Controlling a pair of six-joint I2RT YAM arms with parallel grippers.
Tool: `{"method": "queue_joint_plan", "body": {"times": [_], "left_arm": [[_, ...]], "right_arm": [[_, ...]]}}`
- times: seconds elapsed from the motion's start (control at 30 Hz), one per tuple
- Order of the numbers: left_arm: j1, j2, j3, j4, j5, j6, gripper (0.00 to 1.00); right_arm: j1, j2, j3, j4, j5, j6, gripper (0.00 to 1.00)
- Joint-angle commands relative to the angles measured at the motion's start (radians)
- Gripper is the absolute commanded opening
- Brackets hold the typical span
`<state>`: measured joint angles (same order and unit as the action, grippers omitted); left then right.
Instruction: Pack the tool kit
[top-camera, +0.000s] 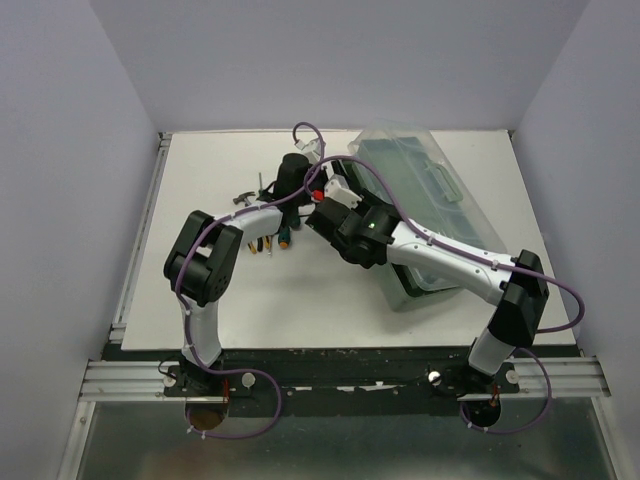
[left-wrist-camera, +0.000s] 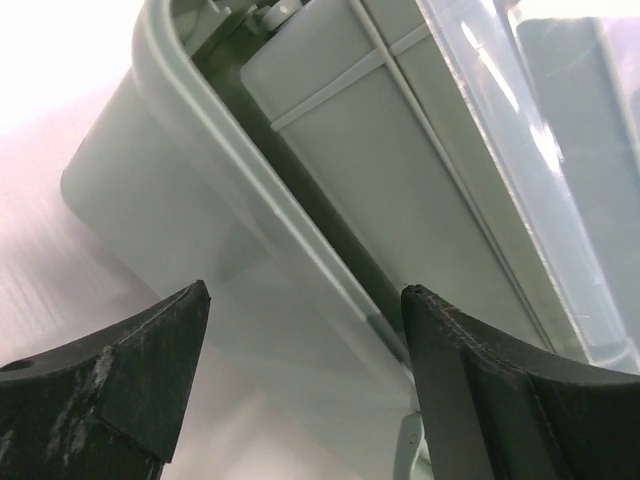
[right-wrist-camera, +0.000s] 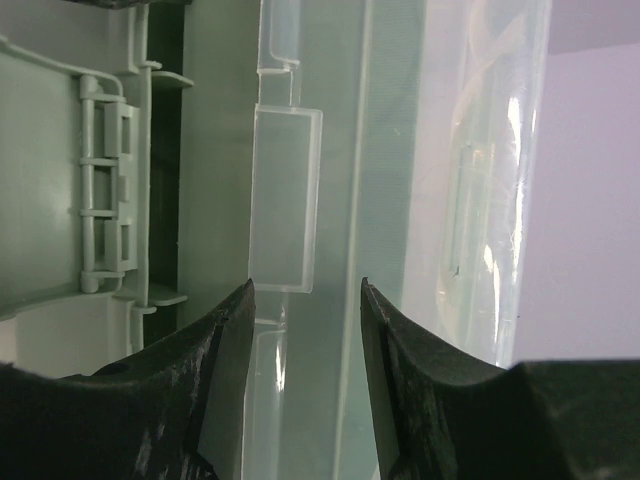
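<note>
The grey-green toolbox lies angled at the right of the table, its translucent lid raised at the far end. My left gripper is open and empty at the box's far-left corner; the left wrist view shows the box wall and lid between and beyond the open gripper. My right gripper is open beside it. In the right wrist view the gripper straddles the clear lid's clasp without closing on it. Small screwdrivers and yellow-black pliers lie on the table left of the box.
A small hammer lies left of my left wrist. A grey-green latch on the box body shows at the left of the right wrist view. Both arms cross closely at the box's left corner. White walls enclose the table.
</note>
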<state>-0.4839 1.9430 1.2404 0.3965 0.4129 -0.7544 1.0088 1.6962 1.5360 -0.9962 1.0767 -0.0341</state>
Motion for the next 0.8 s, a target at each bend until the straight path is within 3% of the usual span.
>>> {"method": "queue_joint_plan", "body": {"times": [0.0, 0.2, 0.77], "left_arm": [[-0.009, -0.015, -0.007, -0.119, -0.072, 0.072, 0.76], [-0.007, -0.023, -0.03, -0.12, -0.08, 0.072, 0.59], [-0.027, 0.048, 0.039, -0.157, -0.097, 0.11, 0.53]], "right_arm": [[-0.01, 0.019, 0.022, -0.047, 0.022, 0.016, 0.54], [-0.012, -0.001, 0.046, -0.07, 0.043, 0.013, 0.54], [-0.009, -0.026, 0.029, -0.09, -0.02, 0.089, 0.51]]}}
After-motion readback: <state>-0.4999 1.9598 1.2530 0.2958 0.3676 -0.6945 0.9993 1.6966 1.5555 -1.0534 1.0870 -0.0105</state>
